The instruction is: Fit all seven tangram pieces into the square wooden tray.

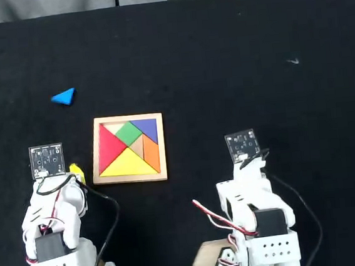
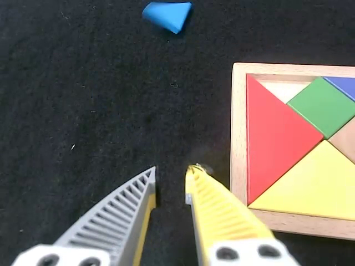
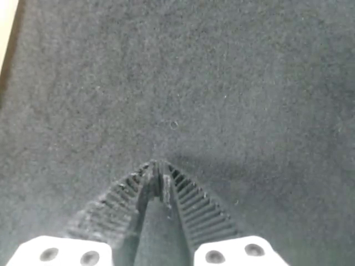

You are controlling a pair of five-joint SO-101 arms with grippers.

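Square wooden tray [image 1: 126, 118], blue triangle [image 1: 64, 97] apart

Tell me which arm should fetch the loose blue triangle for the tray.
Left, probably. The blue triangle lies on the left arm's side of the wooden tray, ahead of the left end effector, which is mostly shut and empty. The right end effector sits shut on the tray's other side.
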